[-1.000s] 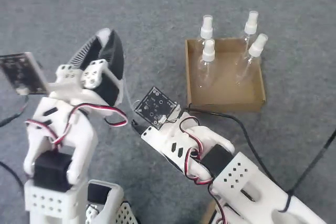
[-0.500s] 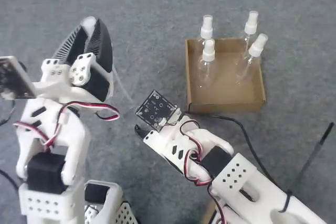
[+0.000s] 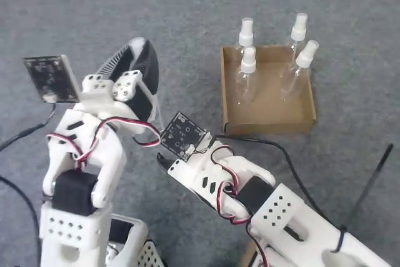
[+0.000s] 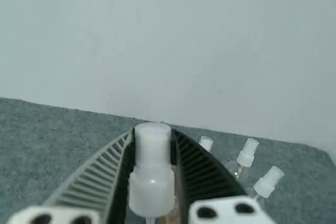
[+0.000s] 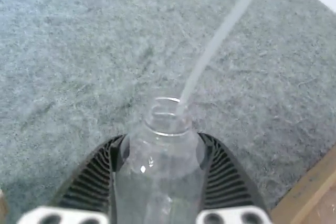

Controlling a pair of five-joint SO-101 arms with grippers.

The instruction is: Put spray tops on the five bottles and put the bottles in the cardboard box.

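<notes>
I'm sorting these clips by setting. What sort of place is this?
Probably an indoor test bench or hobby lab, not a factory: grey carpet as the work surface, a plain wall behind, and the left arm and right arm showing bare wiring beside a cardboard box.

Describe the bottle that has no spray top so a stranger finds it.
Near the cardboard box, outside it, the fingers of the right gripper clamp one clear bottle. Unlike the four bottles in the box, its neck is open, uncapped.

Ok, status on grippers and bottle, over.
Left gripper shut on spray top. Right gripper shut on open bottle, tube at its mouth. Four capped bottles at cardboard box.
</notes>
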